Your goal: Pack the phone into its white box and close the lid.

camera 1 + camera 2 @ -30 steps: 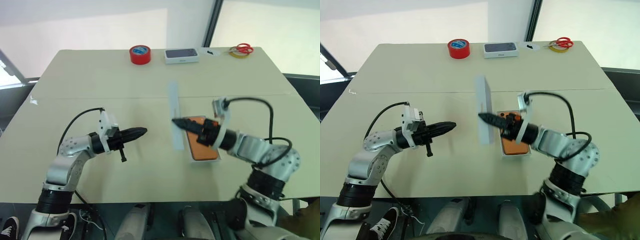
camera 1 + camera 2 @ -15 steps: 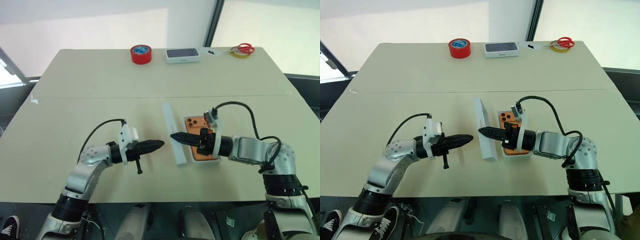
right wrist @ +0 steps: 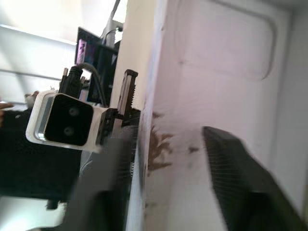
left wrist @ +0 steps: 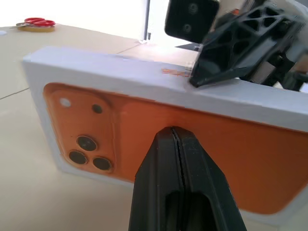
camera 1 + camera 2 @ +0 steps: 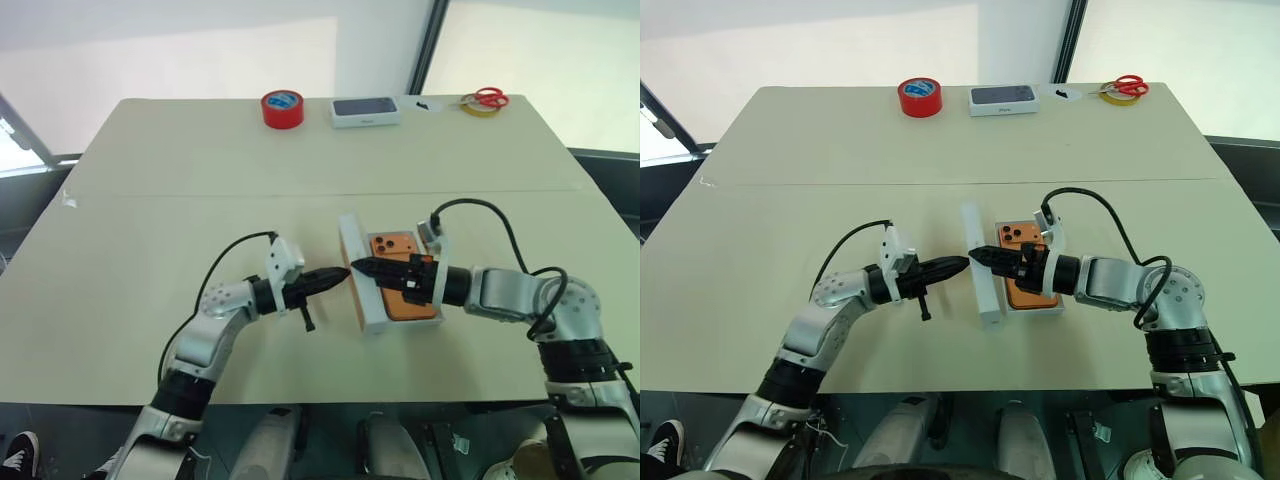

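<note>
The flat orange phone (image 5: pixel 402 290) lies in the shallow white box (image 5: pixel 437 318) near the beige bench's (image 5: pixel 200 180) front edge. The white lid (image 5: pixel 357 275) stands on edge beside it. Left fingers (image 5: pixel 952 265) pressed together at its outer face; right fingers (image 3: pixel 231 192) straddle its wall, spread.

A pale beige table (image 5: pixel 180 170) fills the scene, with a thin seam running across it from side to side. Along its far edge sits a red roll of tape (image 5: pixel 281 108) with a blue core. Near it, to the right, lies a white box with a dark top (image 5: pixel 365 110), flat and square to the edge. Further right rests a small dark item (image 5: pixel 421 104), too small to identify. At the far right corner, red-handled scissors (image 5: pixel 487 96) lie on what looks like a yellow tape roll (image 5: pixel 477 107).
</note>
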